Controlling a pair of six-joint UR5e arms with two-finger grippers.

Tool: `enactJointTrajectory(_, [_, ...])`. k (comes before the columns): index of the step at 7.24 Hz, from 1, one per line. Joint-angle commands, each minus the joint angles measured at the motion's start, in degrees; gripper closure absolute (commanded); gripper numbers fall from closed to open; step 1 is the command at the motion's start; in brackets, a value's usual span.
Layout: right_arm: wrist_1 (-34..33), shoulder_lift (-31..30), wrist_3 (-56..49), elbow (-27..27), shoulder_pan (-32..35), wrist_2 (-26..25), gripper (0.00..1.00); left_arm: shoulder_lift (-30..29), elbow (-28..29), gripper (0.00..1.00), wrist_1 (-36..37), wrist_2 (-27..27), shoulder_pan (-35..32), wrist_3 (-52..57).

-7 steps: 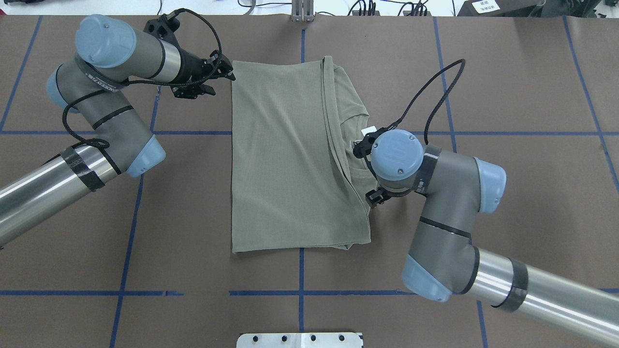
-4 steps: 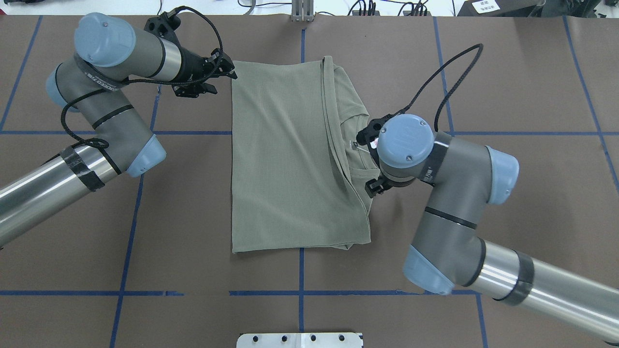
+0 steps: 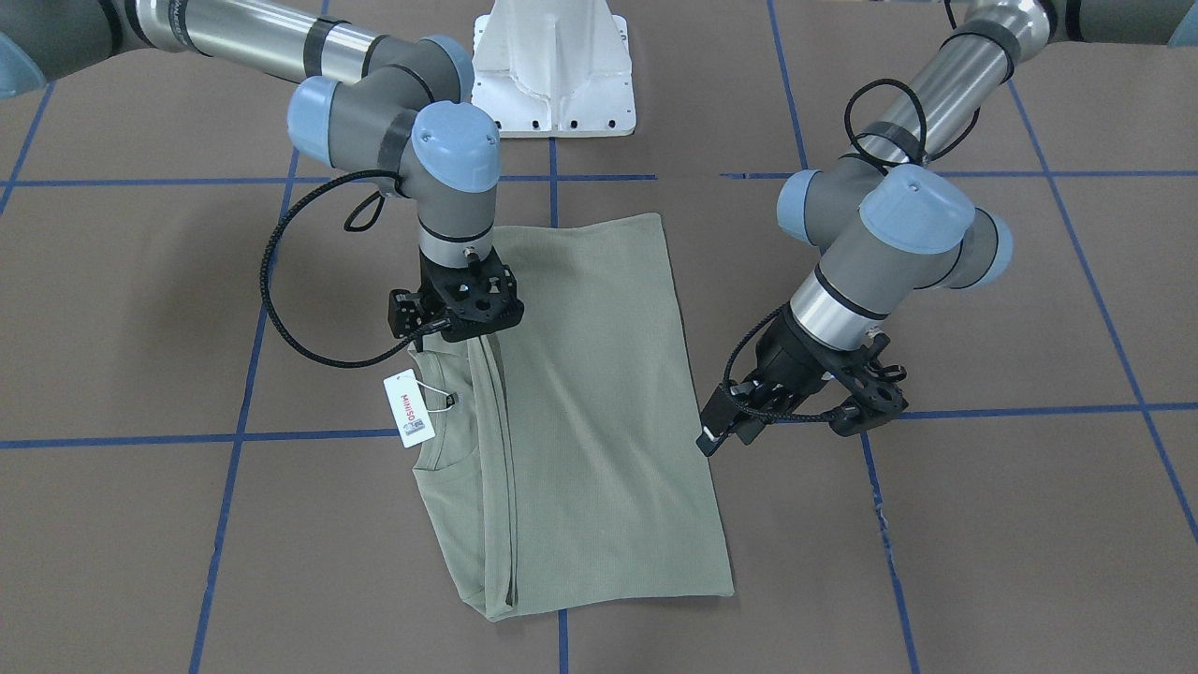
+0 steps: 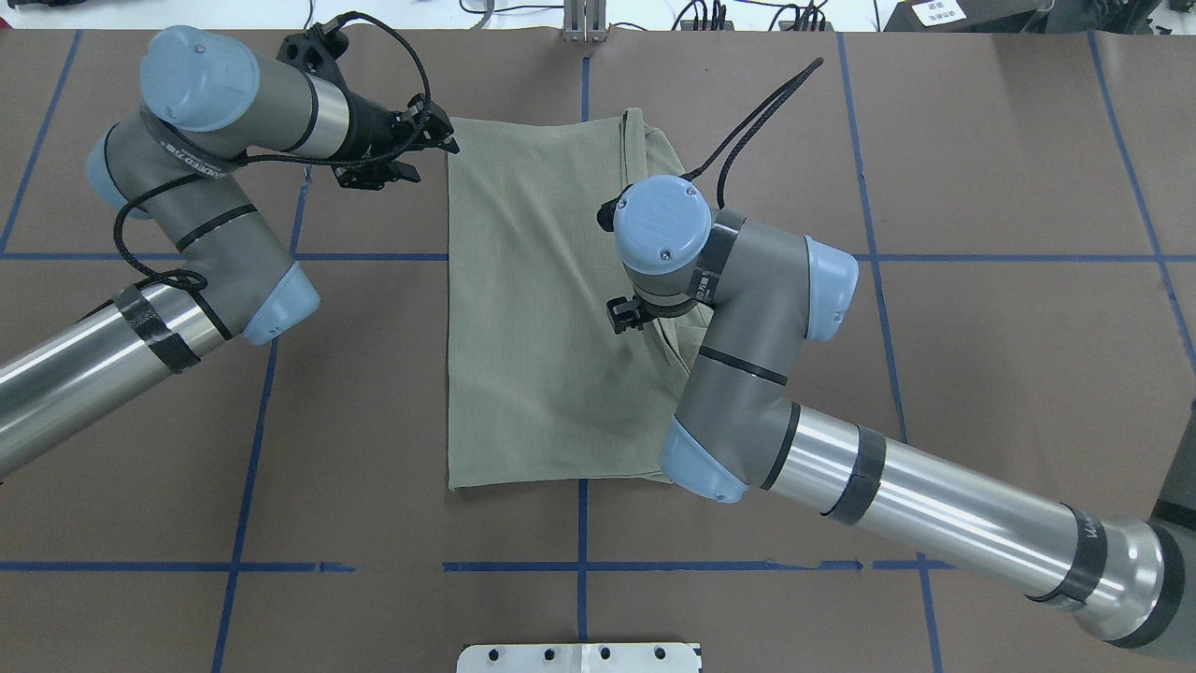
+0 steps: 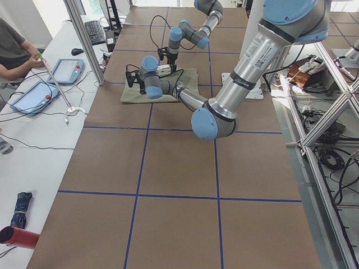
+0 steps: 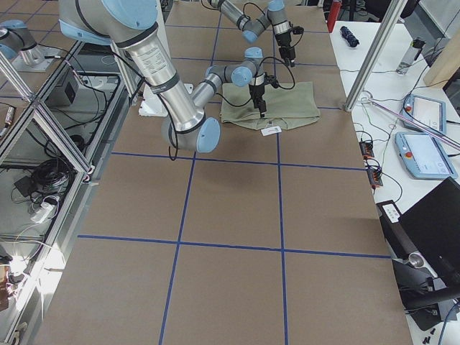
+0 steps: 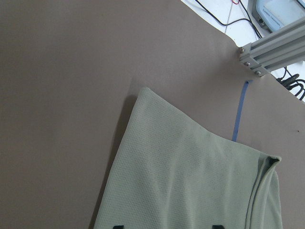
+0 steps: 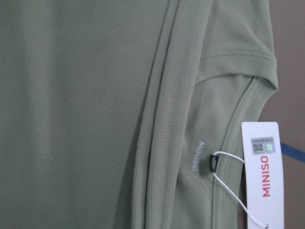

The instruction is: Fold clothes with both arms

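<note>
The shirt (image 4: 533, 308) lies flat on the bench (image 4: 981, 374), near the middle and toward its far side. It is already folded lengthwise into a long rectangle. The stacked fold edges and collar run along the robot's right side, and the white hang tag (image 3: 409, 408) spills off that side onto the bench.

The left tool (image 4: 430, 157) sits just beside the far-left corner of the rectangle. Its fingers are apart and hold nothing. The left wrist view shows that corner directly ahead, with two dark fingertips at the frame's bottom edge.

The right tool (image 3: 459, 328) points down over the layered edge, close to the chest logo (image 8: 197, 155). The wrist above hides its fingers, which are apart, so it cannot be told whether they touch the cloth.

The step in hand looks like the approach for a crosswise fold, with each arm lining up on its own side. The left tool probably needs to slide onto the corner and pinch every layer. The right tool probably has to move along the edge to the matching far corner. Both ends can then lift and travel together, keeping the tag clear of the crease.
</note>
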Motion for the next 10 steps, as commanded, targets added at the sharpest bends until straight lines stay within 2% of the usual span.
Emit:
enactJointTrajectory(1, [0.64, 0.79, -0.24, -3.15, 0.09, 0.07, 0.00, 0.06, -0.03, 0.31, 0.00, 0.00, 0.00, 0.00])
enactJointTrajectory(3, [0.64, -1.14, -3.57, -3.77, 2.02, 0.33, 0.00, 0.15, -0.03, 0.31, 0.00, 0.00, 0.00, 0.00])
enactJointTrajectory(4, [0.81, -3.32, -6.28, -3.68, 3.94, 2.33, 0.00, 0.15, -0.03, 0.31, 0.09, 0.00, 0.00, 0.00])
enactJointTrajectory(5, [0.73, -6.57, -13.36, -2.20, 8.75, 6.97, 0.00, 0.15, -0.03, 0.31, 0.00, 0.00, 0.00, 0.00])
enactJointTrajectory(6, [0.73, -10.34, -15.34, 0.77, 10.10, 8.06, 0.00, 0.15, -0.21, 0.31, 0.09, 0.00, 0.00, 0.00])
enactJointTrajectory(8, [0.72, -5.13, -9.79, -0.50, 10.64, 8.16, 0.00, 0.15, -0.38, 0.31, 0.09, 0.00, -0.09, 0.00])
enactJointTrajectory(9, [0.82, -2.06, -4.69, -2.08, 10.47, 8.15, 0.00, 0.32, -0.73, 0.31, 0.09, 0.00, 0.00, 0.00])
enactJointTrajectory(10, [1.51, -1.51, 3.97, -0.88, 9.25, 8.07, 0.00, 1.28, -2.39, 0.31, 0.09, 0.00, 0.00, 0.00])
